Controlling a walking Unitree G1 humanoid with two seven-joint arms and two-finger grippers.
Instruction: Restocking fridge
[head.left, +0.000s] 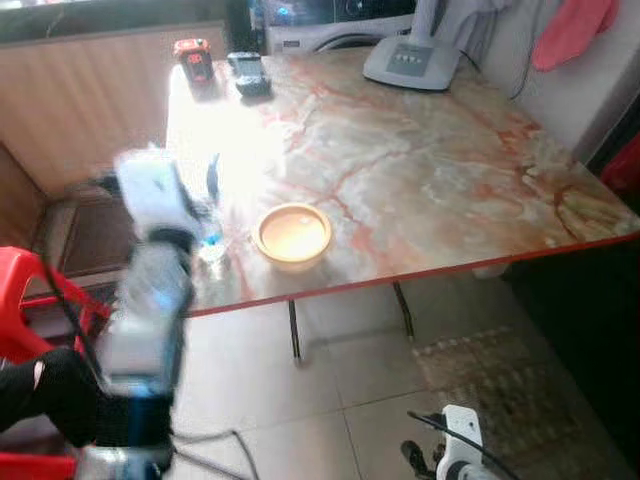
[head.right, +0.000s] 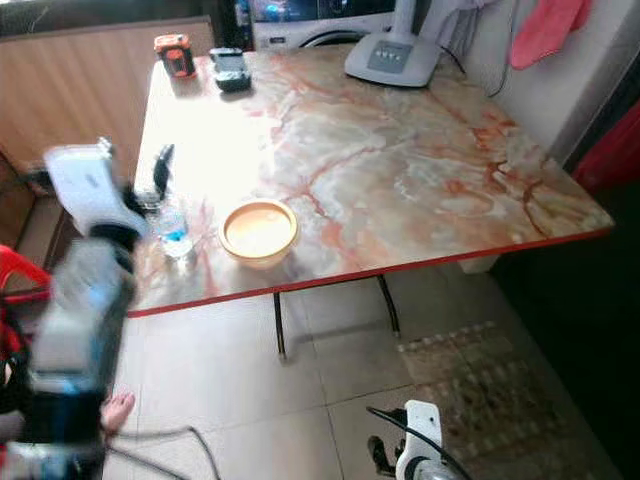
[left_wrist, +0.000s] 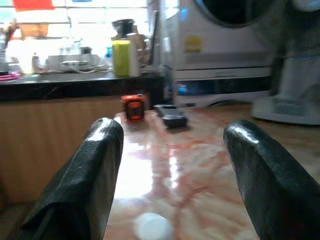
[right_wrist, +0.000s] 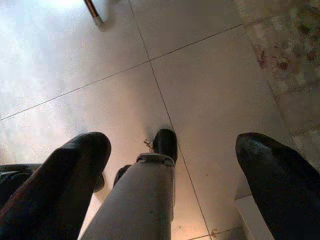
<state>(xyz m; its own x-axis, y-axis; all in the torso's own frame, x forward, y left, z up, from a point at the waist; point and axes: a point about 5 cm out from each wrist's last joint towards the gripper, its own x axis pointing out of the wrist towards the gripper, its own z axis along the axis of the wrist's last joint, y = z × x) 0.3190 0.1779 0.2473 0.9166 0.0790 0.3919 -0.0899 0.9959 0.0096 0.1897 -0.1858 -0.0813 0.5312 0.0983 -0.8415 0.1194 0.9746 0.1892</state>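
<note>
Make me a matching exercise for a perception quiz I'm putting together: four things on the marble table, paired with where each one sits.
Things:
1. water bottle
2. orange bowl
3. red and black box
4. white fan base

Places:
A. far edge, toward the table's right
B. far left corner
C. near edge, beside the bottle
D. near left corner, just ahead of the open left gripper

Pairs: 1-D, 2-C, 3-B, 4-A
</note>
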